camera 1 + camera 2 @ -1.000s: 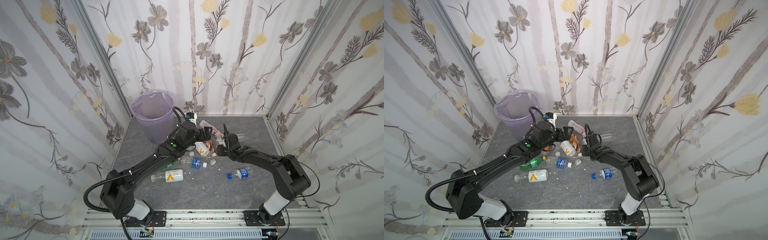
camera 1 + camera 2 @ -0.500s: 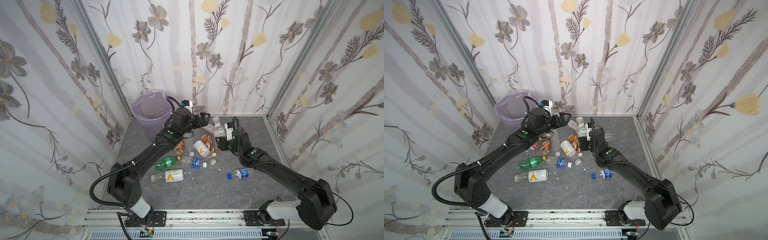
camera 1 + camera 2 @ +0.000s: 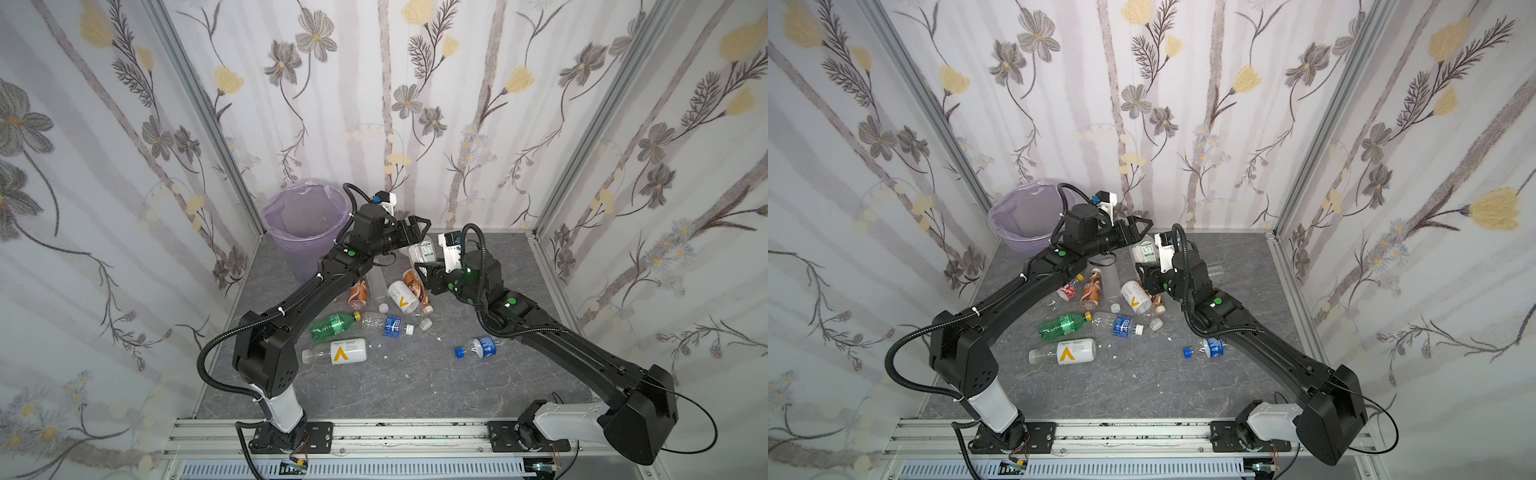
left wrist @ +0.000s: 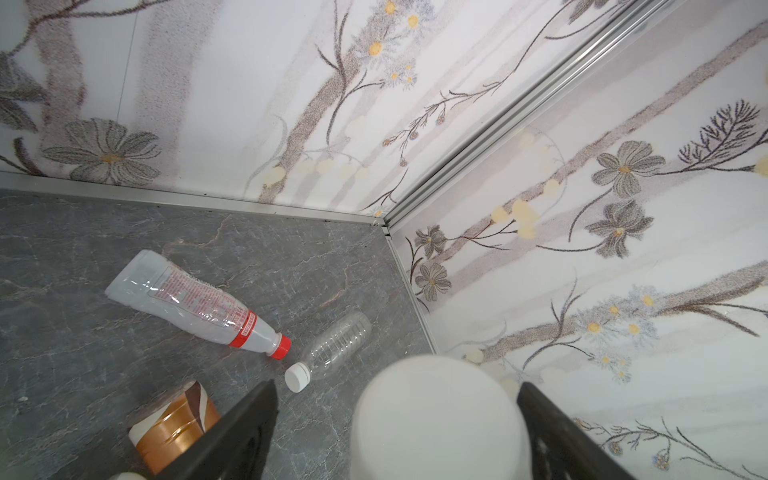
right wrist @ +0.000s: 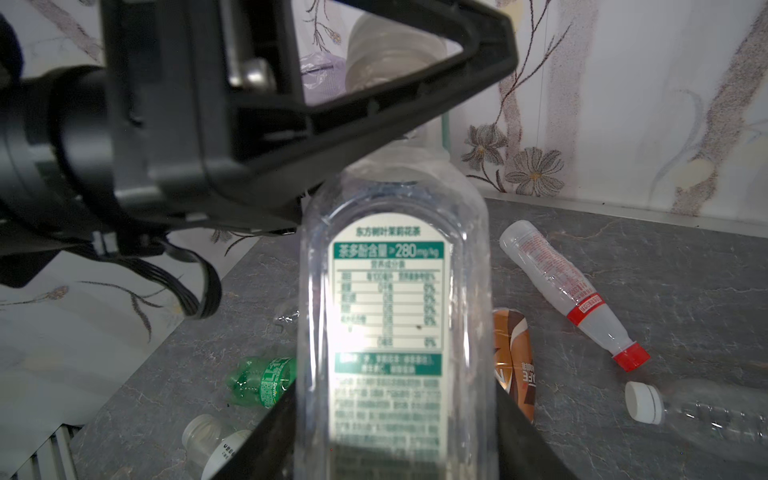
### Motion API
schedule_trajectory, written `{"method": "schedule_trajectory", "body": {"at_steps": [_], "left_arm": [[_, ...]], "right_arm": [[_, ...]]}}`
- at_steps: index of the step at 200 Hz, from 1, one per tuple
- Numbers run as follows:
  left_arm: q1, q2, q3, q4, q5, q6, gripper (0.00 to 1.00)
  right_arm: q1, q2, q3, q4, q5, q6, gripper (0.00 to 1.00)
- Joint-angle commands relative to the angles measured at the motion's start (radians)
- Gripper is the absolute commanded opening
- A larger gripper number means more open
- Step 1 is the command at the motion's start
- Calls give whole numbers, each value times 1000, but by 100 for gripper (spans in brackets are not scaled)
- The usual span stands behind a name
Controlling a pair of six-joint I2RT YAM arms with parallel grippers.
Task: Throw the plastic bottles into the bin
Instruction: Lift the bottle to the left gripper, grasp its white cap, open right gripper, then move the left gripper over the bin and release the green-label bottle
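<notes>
Flowered wallpaper (image 3: pixel 415 124) closes in a grey marbled table (image 3: pixel 374 395) on three sides. My left arm (image 3: pixel 307 291) stretches up the left side and my right arm (image 3: pixel 561 345) comes in from the near right; the two meet at the far middle of the table. The bin (image 3: pixel 299 253), lined with a pale lilac bag, stands in the far left corner, just left of where my grippers meet. My right gripper (image 5: pixel 395 395) is clamped on the lower body of a clear bottle (image 5: pixel 390 291) with a white-and-green label and holds it off the table, cap end up. My left gripper (image 4: pixel 397 384) has its jaws spread around that bottle's white cap (image 4: pixel 436 415), with a gap showing on one side, so it grips nothing. More bottles lie loose on the table. Nearer me are a white-and-yellow bottle (image 3: pixel 340 351), a green bottle (image 3: pixel 332 326) and a blue-labelled bottle (image 3: pixel 480 347). Beneath my grippers lie two brown bottles (image 3: pixel 359 291). Towards the far right are a red-capped bottle (image 4: pixel 195 303) and a plain clear one (image 4: pixel 332 349).
</notes>
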Motion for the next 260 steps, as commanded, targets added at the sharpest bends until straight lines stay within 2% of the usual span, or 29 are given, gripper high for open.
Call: {"method": "schedule_trajectory", "body": {"at_steps": [1, 10, 64, 94, 111, 140, 156, 181, 190, 210, 245, 260], "left_arm": [[11, 6, 22, 22, 25, -23, 78], [13, 4, 26, 21, 25, -22, 74], [24, -11, 31, 21, 28, -19, 65], [27, -21, 16, 21, 32, -16, 47], [29, -34, 2, 21, 27, -13, 44], [35, -48, -10, 21, 35, -8, 32], [40, -56, -10, 21, 36, -1, 27], [52, -79, 2, 15, 14, 45, 27], [60, -99, 4, 12, -32, 73, 26], [67, -152, 16, 12, -144, 189, 26], [67, -268, 55, 23, -452, 423, 25], [67, -323, 52, 83, -582, 544, 25]], "right_arm": [[9, 17, 17, 56, -9, -9, 58], [13, 22, 20, 58, -9, -10, 58], [16, 35, 23, 55, 13, -23, 58], [16, 33, 22, 57, 27, -25, 58], [16, 32, 19, 60, 44, -27, 58], [16, 38, 19, 79, 46, -29, 60], [16, 43, 25, 82, 50, -27, 71], [16, 23, 28, 90, 42, -19, 93], [16, 10, 28, 94, 33, -18, 99], [17, -19, 33, 97, -6, -18, 100], [27, -75, 31, 103, -16, -25, 100], [30, -89, 25, 99, -12, -28, 100]]}}
